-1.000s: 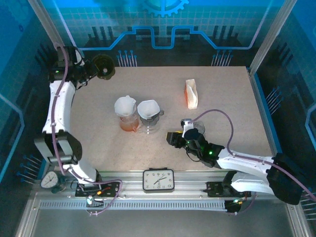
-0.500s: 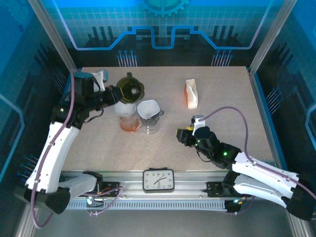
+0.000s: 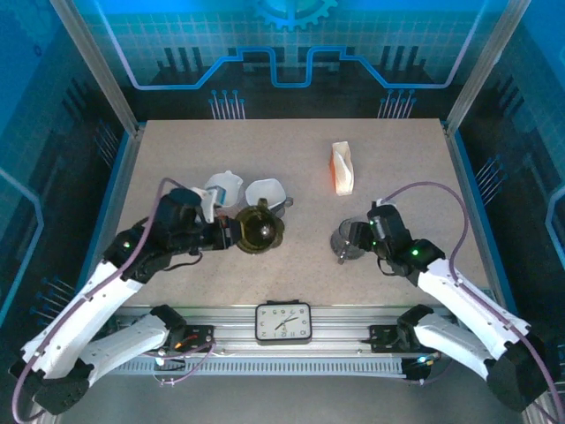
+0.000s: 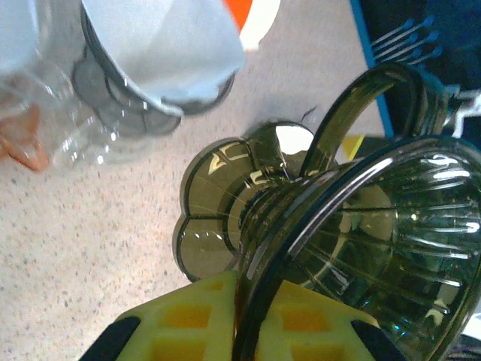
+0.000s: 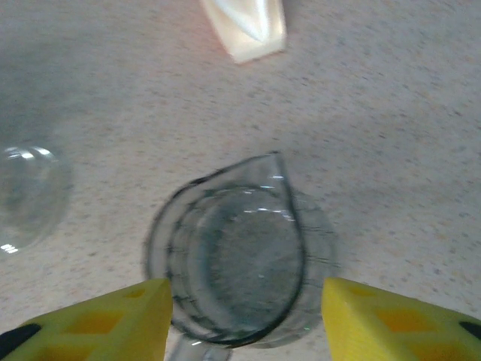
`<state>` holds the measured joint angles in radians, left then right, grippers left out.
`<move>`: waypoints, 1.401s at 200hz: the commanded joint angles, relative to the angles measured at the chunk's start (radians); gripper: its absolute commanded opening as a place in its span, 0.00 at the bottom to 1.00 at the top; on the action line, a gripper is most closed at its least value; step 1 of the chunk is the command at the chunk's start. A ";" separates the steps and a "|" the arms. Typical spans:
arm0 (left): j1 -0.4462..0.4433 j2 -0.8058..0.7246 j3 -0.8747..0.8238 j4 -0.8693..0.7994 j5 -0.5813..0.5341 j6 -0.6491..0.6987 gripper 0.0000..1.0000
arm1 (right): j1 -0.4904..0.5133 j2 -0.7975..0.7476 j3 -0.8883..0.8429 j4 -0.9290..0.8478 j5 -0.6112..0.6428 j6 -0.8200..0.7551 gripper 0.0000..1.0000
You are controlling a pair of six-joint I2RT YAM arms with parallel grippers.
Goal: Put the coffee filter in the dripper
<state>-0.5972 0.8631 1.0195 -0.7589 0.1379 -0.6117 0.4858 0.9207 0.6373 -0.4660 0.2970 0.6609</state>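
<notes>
Smoky glass dripper (image 4: 361, 248) is pinched at its rim by the left claw (image 4: 237, 327); the right claw (image 5: 242, 308) stands spread around a clear pitcher (image 5: 237, 248).

Figure: my enclosure from above. Speckled beige worktop (image 3: 402, 163), blue-edged. 2 slanted aluminium posts (image 3: 95, 64) rise from its far corners. Back wall (image 3: 177, 35) bears a blue grid and circuit pattern, lit cyan. Along the near edge, a metal rail (image 3: 353, 318) carries 1 analogue clock (image 3: 283, 322).
</notes>
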 commanded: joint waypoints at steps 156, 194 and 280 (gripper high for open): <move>-0.148 0.130 -0.185 0.206 -0.077 -0.091 0.11 | -0.086 0.269 0.110 -0.044 -0.213 -0.137 0.24; -0.148 0.096 -0.154 0.151 -0.086 -0.081 0.11 | 0.010 0.287 0.136 -0.080 -0.197 -0.134 0.18; -0.147 0.070 -0.118 0.114 -0.061 -0.080 0.11 | 0.235 0.432 0.236 -0.025 -0.138 -0.080 0.17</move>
<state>-0.7380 0.9421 0.8711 -0.6350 0.0639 -0.7044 0.6857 1.2991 0.8272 -0.5121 0.1383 0.5583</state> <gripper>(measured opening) 0.117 0.168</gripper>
